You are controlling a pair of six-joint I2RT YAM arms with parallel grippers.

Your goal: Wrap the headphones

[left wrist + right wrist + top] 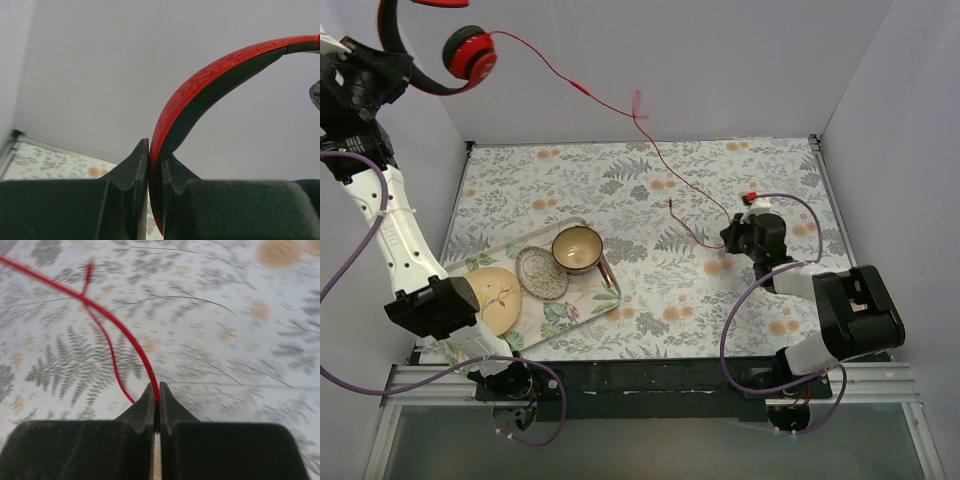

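Observation:
The red headphones hang high at the far left, one round ear cup facing the camera. My left gripper is shut on the black-lined headband, which arcs up and right from the jaws in the left wrist view. The thin red cable runs from the ear cup down across the table to my right gripper. That gripper is shut on the cable just above the floral tabletop. A loose end of cable curls beside it.
A floral tray at the near left holds a saucepan, a small patterned saucer and a cream plate. Grey walls enclose the floral tabletop on three sides.

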